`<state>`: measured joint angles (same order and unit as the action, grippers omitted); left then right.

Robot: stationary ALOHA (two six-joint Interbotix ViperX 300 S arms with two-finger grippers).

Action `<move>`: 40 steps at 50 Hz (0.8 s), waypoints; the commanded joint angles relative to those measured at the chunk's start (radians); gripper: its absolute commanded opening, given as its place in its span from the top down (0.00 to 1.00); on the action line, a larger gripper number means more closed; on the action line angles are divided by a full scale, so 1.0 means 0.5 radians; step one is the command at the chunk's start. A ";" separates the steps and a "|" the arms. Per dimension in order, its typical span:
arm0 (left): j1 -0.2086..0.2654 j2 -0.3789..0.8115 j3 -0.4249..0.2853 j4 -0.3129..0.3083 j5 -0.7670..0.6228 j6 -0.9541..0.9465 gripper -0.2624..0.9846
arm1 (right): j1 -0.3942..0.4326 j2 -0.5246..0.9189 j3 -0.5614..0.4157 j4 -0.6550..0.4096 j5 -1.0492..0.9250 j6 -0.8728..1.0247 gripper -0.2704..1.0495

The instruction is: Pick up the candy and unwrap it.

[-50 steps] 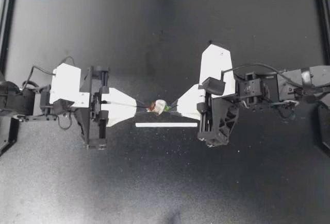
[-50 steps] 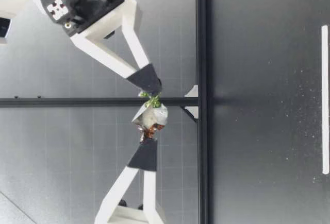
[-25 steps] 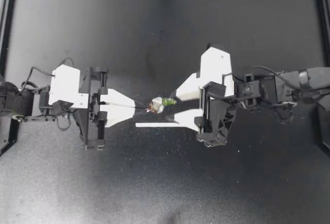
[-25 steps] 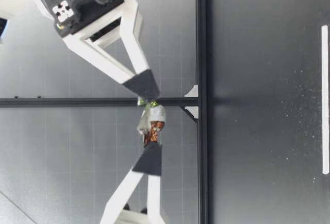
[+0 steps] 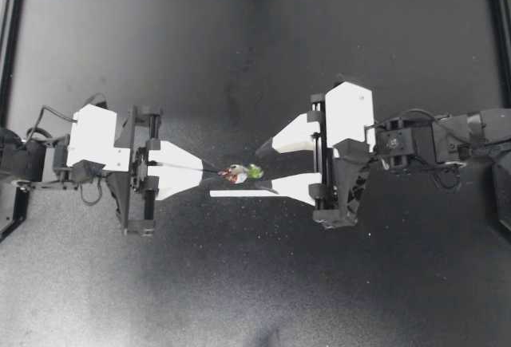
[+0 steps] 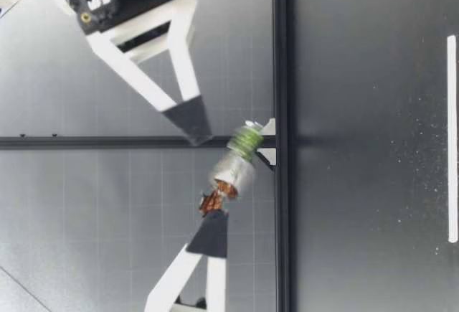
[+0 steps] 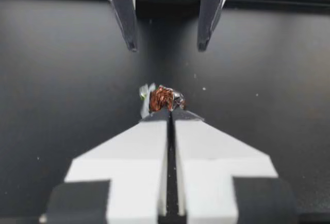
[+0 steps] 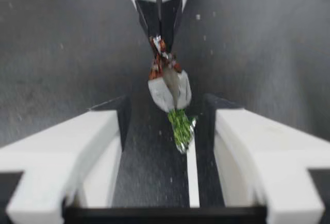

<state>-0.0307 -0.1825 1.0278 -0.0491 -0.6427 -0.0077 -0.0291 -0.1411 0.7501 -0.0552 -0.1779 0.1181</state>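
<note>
Our left pincer (image 5: 215, 172) pinches the candy (image 5: 242, 173) by one twist, right pincer (image 5: 263, 170) spread wide — so thin a hold could slip

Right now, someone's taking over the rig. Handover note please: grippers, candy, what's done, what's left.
Left gripper: shut on the brown twisted end of the silver foil-wrapped candy, holding it clear above the black table.
Right gripper: open, fingers either side of the candy's green twisted end, not gripping it.
Done: candy picked up.
Left: wrapper looks closed. Shut the right gripper on the green end, then probably pull apart to unwrap.
</note>
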 commanded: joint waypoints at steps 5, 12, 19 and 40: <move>-0.012 -0.034 -0.043 0.150 -0.028 0.009 0.92 | 0.006 0.006 -0.043 -0.003 -0.129 -0.003 0.36; -0.012 -0.037 -0.040 0.273 -0.083 0.058 0.92 | 0.009 0.040 -0.074 -0.003 -0.150 0.012 0.36; -0.012 -0.043 -0.046 0.273 -0.089 0.123 0.92 | 0.043 0.061 -0.101 0.000 -0.175 0.028 0.36; -0.012 -0.046 -0.055 0.282 -0.110 0.187 0.92 | 0.077 0.126 -0.107 0.000 -0.239 0.117 0.37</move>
<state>-0.0353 -0.1825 1.0232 0.0890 -0.6826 0.0828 0.0031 -0.0706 0.7194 -0.0552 -0.2884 0.1749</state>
